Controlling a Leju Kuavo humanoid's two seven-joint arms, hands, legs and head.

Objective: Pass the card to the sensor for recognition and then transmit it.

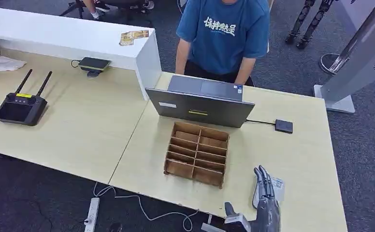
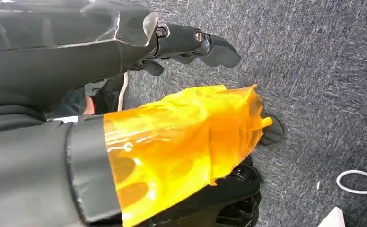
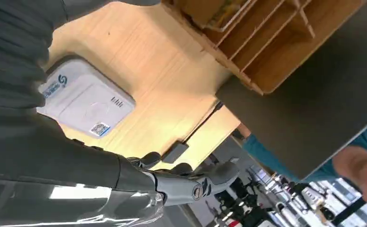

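Right hand (image 1: 265, 200) sits at the lower right of the head view, fingers extended and apart, holding nothing. It's over the white card reader (image 3: 84, 97), which lies flat on the table (image 1: 79, 125) near the front edge; the hand hides most of the reader in the head view. Left hand (image 2: 186, 45) hangs low over the carpet (image 2: 323, 71), fingers open and extended, nothing in them as far as we can see.

Cards: the wooden divider box (image 1: 196, 153) is at centre frame, just in front of the laptop (image 1: 200, 104). In the right wrist view one slot shows something like a printed card (image 3: 222, 16); too blurred to be sure. Nothing is in hand yet, so we judge the step is the pick, not the scan.

How we'd do it:
- Move the right hand toward the box, clear of the reader, so we don't nudge it.
- Come down along a slot, not across the dividers; they're thin and close together.
- Pinch the card's top edge, lift straight up.
- Present it flat and low over the reader's face, and hold there.
- Then hand off toward the person (image 1: 224, 34) behind the laptop.

Risk: tipping the light box on extraction.
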